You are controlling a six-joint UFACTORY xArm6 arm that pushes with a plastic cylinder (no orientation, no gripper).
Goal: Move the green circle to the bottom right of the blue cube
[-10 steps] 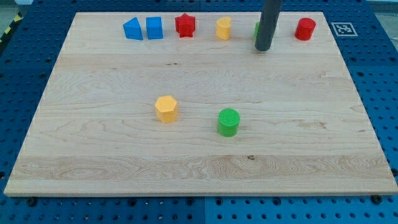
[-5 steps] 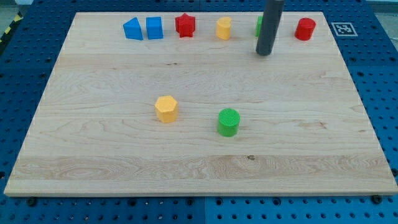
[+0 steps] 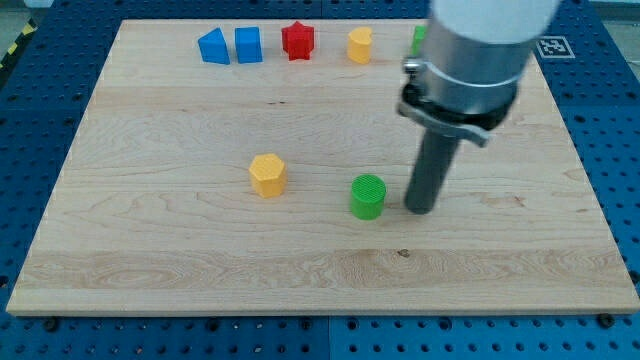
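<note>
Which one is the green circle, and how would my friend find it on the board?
Start at the wooden board and look just below its middle, well away from the row of blocks along the view's top. There the green circle stands just to the view's left of my tip. It is round and green; its nearest block, the yellow block further left, has flat sides.

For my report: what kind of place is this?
Probably a robotics lab bench: a wooden board with small coloured blocks on a blue perforated table, and a printed marker tag.
</note>
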